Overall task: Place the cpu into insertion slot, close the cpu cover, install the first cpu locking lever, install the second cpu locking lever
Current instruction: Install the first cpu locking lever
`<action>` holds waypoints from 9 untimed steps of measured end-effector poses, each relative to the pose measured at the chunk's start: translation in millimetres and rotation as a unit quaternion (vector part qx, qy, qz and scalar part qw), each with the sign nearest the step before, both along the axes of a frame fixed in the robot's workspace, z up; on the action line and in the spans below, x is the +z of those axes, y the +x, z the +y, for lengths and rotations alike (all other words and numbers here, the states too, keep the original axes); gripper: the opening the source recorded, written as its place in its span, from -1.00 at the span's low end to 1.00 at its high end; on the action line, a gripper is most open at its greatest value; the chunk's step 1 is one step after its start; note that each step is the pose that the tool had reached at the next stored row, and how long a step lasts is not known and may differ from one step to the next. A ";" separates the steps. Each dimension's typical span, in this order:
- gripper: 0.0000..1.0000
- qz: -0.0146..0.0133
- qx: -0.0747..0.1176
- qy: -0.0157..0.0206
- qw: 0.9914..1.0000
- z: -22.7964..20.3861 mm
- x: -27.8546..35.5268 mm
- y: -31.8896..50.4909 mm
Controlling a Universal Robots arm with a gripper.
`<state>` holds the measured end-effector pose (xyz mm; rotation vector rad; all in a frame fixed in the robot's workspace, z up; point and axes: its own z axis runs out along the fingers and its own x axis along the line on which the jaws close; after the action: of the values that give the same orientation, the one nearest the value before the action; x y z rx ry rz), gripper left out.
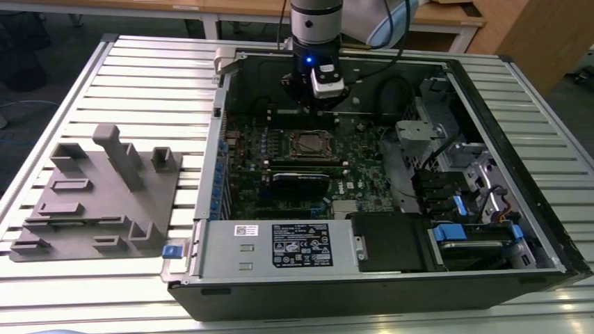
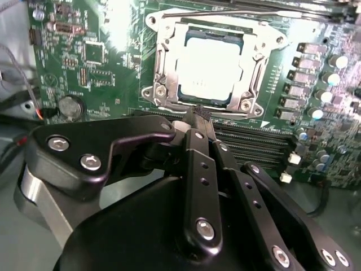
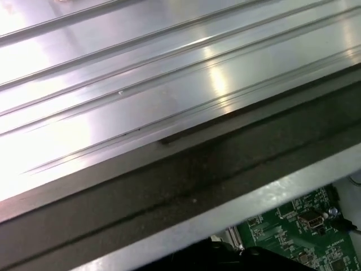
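Evidently, with the cpu [image 2: 210,66] seated in the insertion slot [image 2: 163,68] under the cpu cover [image 2: 256,70], the narrow, empty claw [image 2: 198,114] poised just beside could be scraped across the motherboard [image 2: 107,62] if lowered off-target.

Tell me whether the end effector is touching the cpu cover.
Cannot tell. In the second wrist view the end effector tip overlaps the cpu cover edge, hiding any contact or gap.

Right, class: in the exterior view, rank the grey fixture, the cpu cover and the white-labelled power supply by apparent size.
1. Grey fixture
2. Power supply, nearer the camera, so this ranking is unsure
3. Cpu cover, clearly smallest
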<state>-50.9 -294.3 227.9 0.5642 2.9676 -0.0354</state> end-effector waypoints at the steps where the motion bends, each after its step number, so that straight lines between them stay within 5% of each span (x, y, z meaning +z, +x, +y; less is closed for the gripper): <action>1: -0.79 0.000 0.007 0.000 1.000 0.0 0.0 0.0; 9: -0.79 0.000 0.036 -0.001 0.999 -0.1 2.0 0.0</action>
<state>-50.9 -294.4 229.8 0.4574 2.9849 -0.0315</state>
